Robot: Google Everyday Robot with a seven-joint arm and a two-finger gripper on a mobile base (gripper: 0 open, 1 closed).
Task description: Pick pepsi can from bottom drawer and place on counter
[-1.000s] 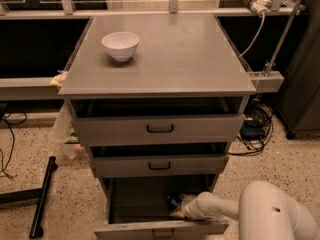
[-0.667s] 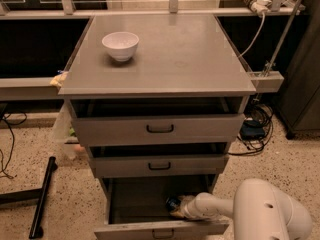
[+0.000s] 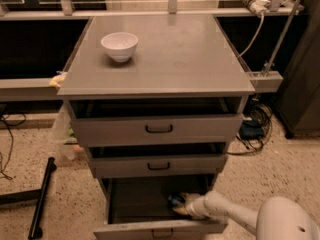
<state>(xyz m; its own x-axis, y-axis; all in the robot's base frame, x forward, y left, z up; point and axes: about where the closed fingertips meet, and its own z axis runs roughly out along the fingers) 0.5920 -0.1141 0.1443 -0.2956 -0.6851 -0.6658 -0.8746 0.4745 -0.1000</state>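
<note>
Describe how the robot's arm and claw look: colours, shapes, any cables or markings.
The arm has a smooth off-white casing: a big rounded, dome-like shell at the lower right that narrows into a slim rounded tube. One small dark dot marks the shell; no cables or lettering show. The claw, down inside the bottom drawer, looks tan-yellowish at the tube's tip.

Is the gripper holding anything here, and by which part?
Cannot be told: the gripper sits inside the open bottom drawer right at the pepsi can, but any grip is hidden.
</note>
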